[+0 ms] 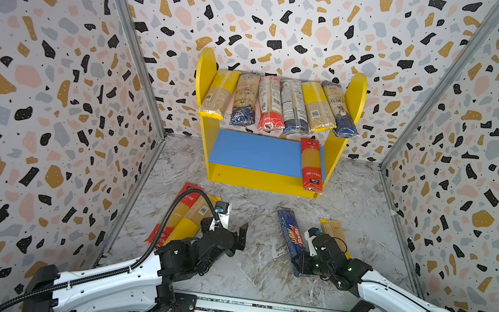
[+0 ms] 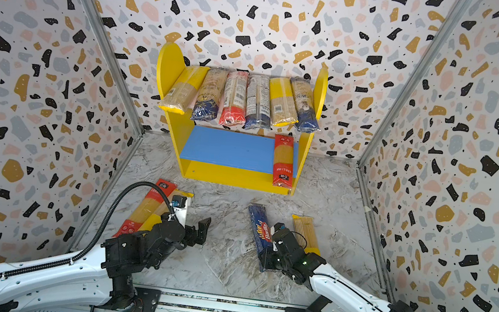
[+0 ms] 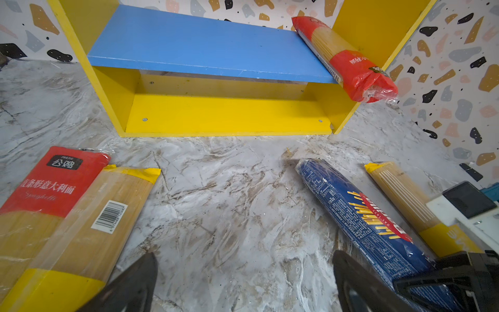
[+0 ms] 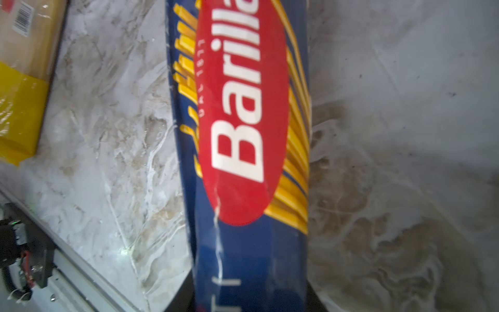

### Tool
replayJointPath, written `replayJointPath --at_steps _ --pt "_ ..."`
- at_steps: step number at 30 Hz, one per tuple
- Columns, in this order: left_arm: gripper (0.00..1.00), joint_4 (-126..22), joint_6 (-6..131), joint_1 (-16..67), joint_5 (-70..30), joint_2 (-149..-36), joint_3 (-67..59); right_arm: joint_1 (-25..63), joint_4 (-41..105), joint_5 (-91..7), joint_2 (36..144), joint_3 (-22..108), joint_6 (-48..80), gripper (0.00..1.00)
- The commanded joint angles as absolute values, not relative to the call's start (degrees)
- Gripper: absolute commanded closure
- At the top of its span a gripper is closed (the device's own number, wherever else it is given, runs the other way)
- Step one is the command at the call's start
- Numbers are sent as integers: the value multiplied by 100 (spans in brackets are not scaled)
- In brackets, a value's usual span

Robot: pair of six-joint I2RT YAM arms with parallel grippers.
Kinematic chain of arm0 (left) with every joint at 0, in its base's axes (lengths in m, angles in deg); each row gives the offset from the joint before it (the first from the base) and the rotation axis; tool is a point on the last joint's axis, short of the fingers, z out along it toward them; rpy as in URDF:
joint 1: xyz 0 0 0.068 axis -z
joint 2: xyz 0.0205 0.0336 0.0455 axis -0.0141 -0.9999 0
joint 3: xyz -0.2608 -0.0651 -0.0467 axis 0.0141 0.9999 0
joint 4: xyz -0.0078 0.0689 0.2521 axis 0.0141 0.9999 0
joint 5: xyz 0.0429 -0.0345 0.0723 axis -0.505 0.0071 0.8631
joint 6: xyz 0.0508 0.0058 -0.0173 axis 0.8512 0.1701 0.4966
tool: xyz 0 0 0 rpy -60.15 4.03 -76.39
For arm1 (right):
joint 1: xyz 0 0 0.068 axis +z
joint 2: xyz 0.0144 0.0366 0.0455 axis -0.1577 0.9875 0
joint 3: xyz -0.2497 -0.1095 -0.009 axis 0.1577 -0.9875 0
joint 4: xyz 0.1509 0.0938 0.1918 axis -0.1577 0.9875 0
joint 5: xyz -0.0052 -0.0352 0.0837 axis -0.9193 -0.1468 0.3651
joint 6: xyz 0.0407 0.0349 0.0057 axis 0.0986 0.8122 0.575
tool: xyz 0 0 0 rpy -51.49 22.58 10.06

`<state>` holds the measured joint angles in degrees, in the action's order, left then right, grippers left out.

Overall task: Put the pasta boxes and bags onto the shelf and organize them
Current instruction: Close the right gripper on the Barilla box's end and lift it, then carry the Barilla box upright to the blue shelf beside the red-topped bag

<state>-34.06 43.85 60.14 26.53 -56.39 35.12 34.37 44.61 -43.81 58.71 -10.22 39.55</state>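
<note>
Clamped by the right gripper (image 1: 301,265) at its near end: blue Barilla pack (image 1: 290,232), slanted on the marble table (image 1: 259,218) — jaws pressed to both long sides. Just beside it, a yellow-ended spaghetti pack (image 1: 332,230). Left gripper (image 3: 243,291) spread wide over bare table, gripping nothing; beside it a red-topped pack (image 1: 183,204) touching a barcoded yellow pack (image 1: 196,219). On the shelf (image 1: 205,71) — six spaghetti packs (image 1: 270,103) across the top tier, one red-ended pack (image 1: 310,165) at the right end of the blue board (image 1: 252,150).

Six packs (image 1: 270,103) top the shelf (image 1: 254,180); Barilla pack (image 1: 291,235) lies before it.
</note>
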Motion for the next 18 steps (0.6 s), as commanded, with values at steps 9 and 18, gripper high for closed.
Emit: replayJointPath --at_steps 9,18 --pt "0 -3160 4366 6054 2924 -5450 3223 3391 3720 -3857 5410 -140 3673 75" --pt "1 -3001 4394 6061 3053 -5376 3085 3391 4046 -4047 5955 1258 3027 75"
